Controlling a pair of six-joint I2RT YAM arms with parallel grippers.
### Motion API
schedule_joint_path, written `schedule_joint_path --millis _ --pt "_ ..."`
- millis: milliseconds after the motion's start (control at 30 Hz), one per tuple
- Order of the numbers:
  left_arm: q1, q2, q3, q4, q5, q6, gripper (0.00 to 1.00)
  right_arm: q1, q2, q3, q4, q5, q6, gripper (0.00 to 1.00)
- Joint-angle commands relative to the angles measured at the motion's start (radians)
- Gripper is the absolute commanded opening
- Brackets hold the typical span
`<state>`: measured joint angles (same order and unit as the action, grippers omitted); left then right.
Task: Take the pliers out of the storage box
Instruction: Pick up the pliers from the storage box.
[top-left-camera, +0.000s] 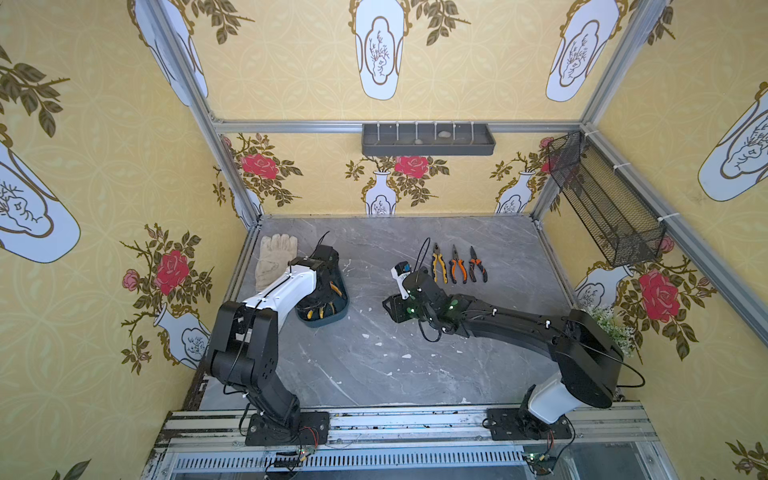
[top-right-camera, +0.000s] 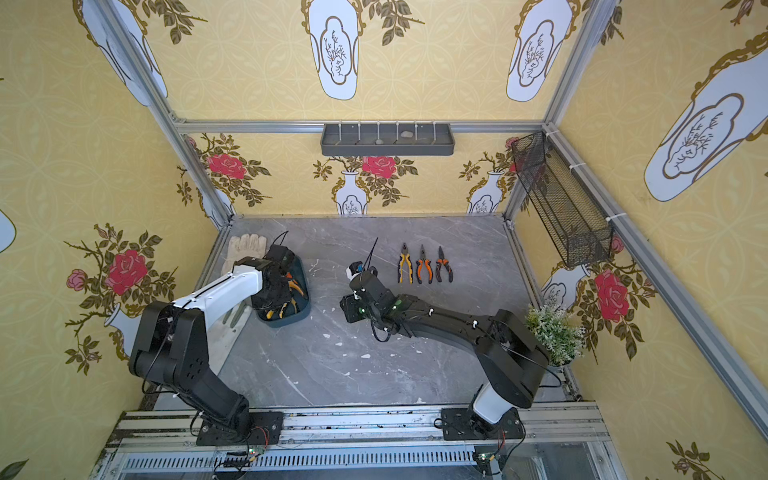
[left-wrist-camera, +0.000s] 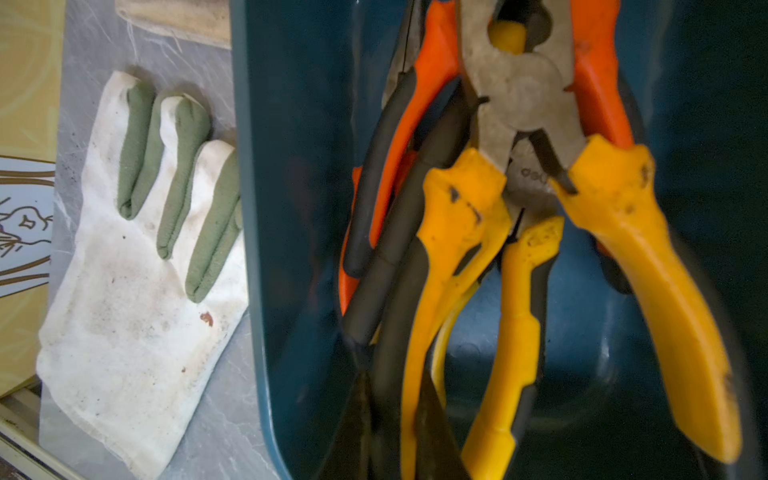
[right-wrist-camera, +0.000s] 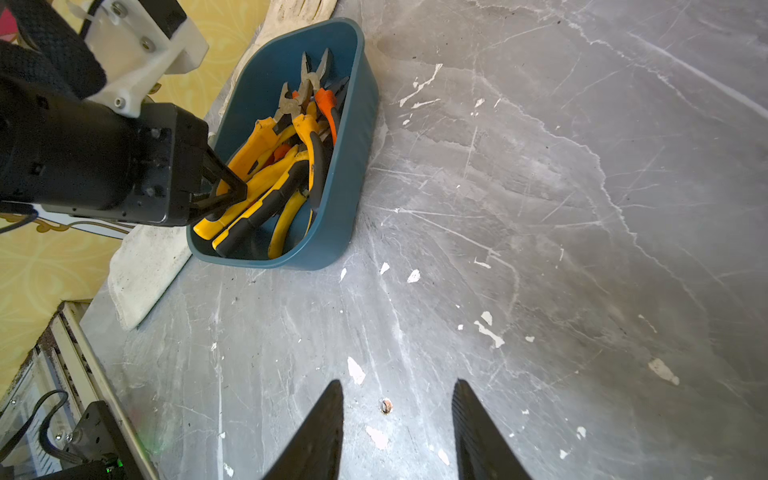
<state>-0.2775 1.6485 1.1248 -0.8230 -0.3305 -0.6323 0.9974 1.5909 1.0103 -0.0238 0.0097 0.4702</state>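
Left claw (right-wrist-camera: 230, 193) seemingly clamped on pliers (right-wrist-camera: 253, 149), right claw (right-wrist-camera: 398, 384) apart over scuffed marble tabletop (right-wrist-camera: 540, 249), floral walls (top-left-camera: 291, 83).

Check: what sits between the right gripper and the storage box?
Only bare grey tabletop with white flecks. The right wrist view shows nothing on that stretch from the right gripper to the storage box.

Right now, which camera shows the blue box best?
The right wrist view: nearly the whole box shows, with the pliers piled inside. The left wrist view gives only a close, partly blurred slice of its inside; in both top views the left arm covers much of it.
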Motion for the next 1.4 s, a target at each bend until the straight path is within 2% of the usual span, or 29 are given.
schedule_joint_path --millis 0,267,467,633,800,900,1067,1267,1367 --pt "0.002 -0.008 0.005 -0.031 0.007 0.011 0.02 0.000 0.000 0.008 0.024 0.002 -0.002 0.44" --pt "0.006 -0.081 0.022 -0.060 -0.006 0.043 0.00 0.001 -0.005 0.035 -0.006 0.008 -0.005 0.44" --pt "-0.029 -0.314 -0.089 0.045 0.094 0.103 0.00 -0.002 -0.020 0.096 -0.115 0.086 -0.018 0.50" --pt "-0.133 -0.492 -0.177 0.099 0.075 0.098 0.00 -0.019 0.008 0.199 -0.227 0.095 -0.025 0.56" --pt "-0.307 -0.590 -0.220 0.105 -0.065 0.046 0.00 -0.027 0.091 0.374 -0.387 0.098 -0.035 0.65" --pt "-0.397 -0.626 -0.252 0.126 -0.157 0.028 0.00 -0.026 0.116 0.454 -0.441 0.099 -0.036 0.66" --pt "-0.486 -0.668 -0.335 0.191 -0.249 0.010 0.00 -0.023 0.144 0.524 -0.464 0.081 -0.040 0.70" --pt "-0.613 -0.658 -0.406 0.275 -0.421 0.009 0.00 -0.023 0.254 0.745 -0.616 0.045 0.003 0.87" --pt "-0.723 -0.629 -0.421 0.326 -0.578 0.034 0.00 -0.022 0.323 0.906 -0.737 0.043 0.054 0.94"
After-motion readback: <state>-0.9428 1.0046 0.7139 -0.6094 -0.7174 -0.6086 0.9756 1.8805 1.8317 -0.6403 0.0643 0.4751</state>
